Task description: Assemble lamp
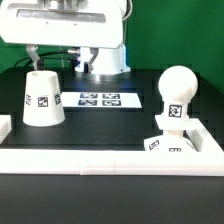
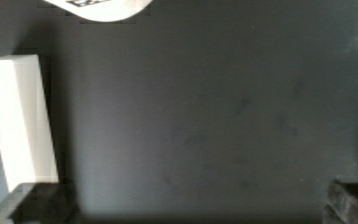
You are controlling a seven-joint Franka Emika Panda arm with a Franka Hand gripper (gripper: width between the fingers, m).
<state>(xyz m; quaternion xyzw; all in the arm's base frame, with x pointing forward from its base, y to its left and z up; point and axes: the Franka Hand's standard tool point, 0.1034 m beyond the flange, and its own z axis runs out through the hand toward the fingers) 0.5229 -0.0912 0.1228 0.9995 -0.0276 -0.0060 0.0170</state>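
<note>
In the exterior view the tapered white shade (image 1: pixel 40 98) stands on the black table at the left. The round bulb (image 1: pixel 177 88) stands upright on its stem on the low square base (image 1: pixel 166 143) at the right, by the front wall. My gripper (image 1: pixel 58 56) hangs high at the back left, above and behind the shade, touching nothing. In the wrist view my gripper (image 2: pixel 194 205) is open and empty, with dark fingertips (image 2: pixel 34 205) wide apart over bare table. A rounded white tagged piece (image 2: pixel 105 8) shows at the picture's edge; I cannot tell which part it is.
The marker board (image 1: pixel 98 99) lies flat between shade and bulb. A low white wall (image 1: pixel 90 156) runs along the front and up the left side; a white bar (image 2: pixel 16 120) shows in the wrist view. The robot's white body (image 1: pixel 100 30) stands behind.
</note>
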